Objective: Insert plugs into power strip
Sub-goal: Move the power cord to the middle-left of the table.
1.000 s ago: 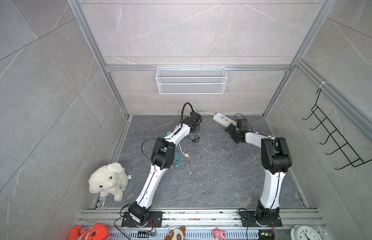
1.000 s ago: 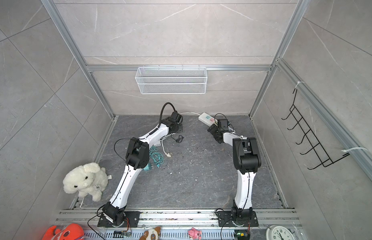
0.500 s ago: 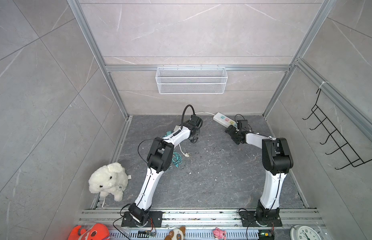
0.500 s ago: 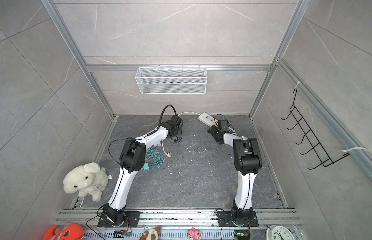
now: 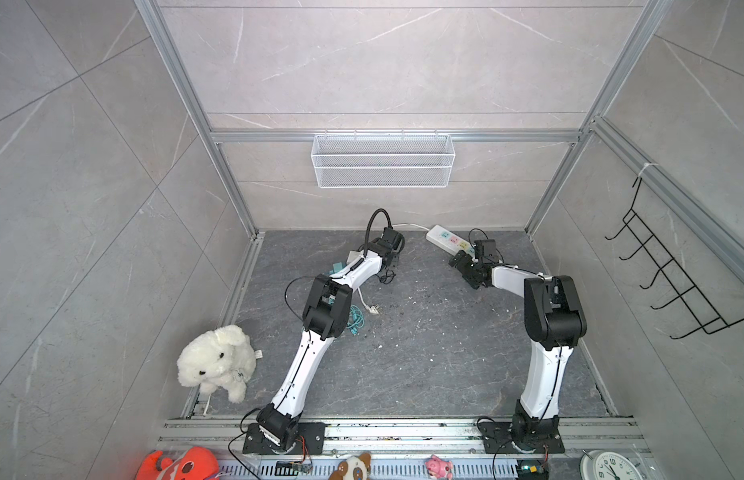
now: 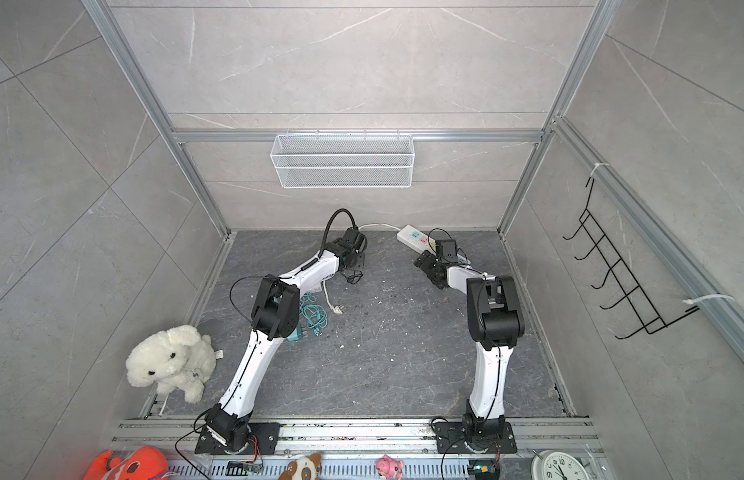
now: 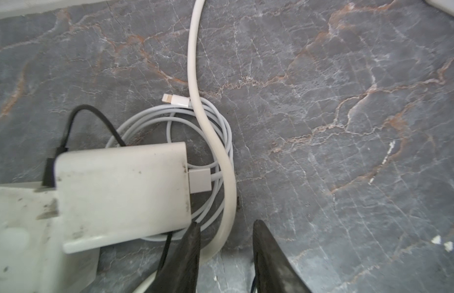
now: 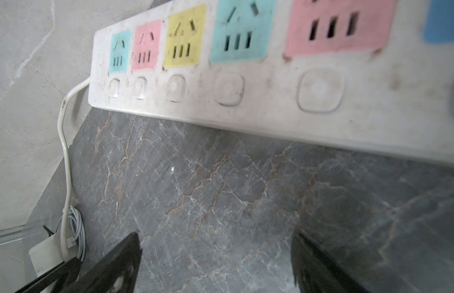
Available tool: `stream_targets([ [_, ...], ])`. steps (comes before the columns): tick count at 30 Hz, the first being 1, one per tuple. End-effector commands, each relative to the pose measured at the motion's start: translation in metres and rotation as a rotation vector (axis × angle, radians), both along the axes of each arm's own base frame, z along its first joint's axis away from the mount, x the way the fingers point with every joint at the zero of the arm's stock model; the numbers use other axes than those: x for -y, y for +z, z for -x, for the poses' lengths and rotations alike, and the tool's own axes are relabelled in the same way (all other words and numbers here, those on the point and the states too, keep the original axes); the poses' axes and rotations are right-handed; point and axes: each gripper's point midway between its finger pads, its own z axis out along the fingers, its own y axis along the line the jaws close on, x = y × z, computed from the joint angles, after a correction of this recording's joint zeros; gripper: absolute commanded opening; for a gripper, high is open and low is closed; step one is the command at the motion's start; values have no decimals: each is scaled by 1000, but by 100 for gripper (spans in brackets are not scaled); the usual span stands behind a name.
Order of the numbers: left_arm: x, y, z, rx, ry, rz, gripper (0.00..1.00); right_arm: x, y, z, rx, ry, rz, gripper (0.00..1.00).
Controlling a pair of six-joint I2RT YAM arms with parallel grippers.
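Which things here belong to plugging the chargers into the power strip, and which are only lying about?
For the job:
- power strip
- white charger with its coiled white cable
- teal charger and teal cable

Lying about:
- plush rabbit
- wire basket on the wall
- hook rack
- clock
- orange toy
- pink toy

Stretched forward, wrists low: left arm [image 5: 297, 374], right arm [image 5: 543, 382]; left gripper [image 7: 226, 223] narrowly parted, right gripper [image 8: 215, 232] spread wide.
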Motion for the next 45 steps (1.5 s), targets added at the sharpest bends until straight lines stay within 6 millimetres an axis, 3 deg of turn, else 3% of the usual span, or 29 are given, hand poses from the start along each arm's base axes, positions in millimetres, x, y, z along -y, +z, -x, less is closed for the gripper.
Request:
stream_targets([
  [1, -1, 1, -8, 4, -22, 3, 39, -5, -35, 31, -153, 32, -2, 93],
  [7, 1, -7, -8, -36, -25, 6, 36, -7, -29, 30, -142, 40, -10, 93],
  [16, 1, -22, 3, -99, -20, 32, 3, -6, -17, 31, -123, 47, -5, 93],
  [20, 3, -14, 8, -105, -38, 40, 0, -5, -10, 33, -121, 52, 6, 93],
  [23, 5, 6, 21, -103, -55, 53, 0, 1, -3, 37, -120, 47, 35, 93],
  [27, -3, 59, 57, -58, -51, 86, 0, 17, 15, 47, -109, 20, 118, 94],
  [33, -45, 93, 127, -24, 16, 161, 0, 35, 40, 64, -90, -18, 216, 94],
  [40, -93, 105, 200, 29, 82, 219, 0, 41, 50, 77, -74, -52, 270, 94],
  [45, -119, 91, 233, 1, 114, 185, 0, 30, 55, 50, -53, -47, 290, 94],
])
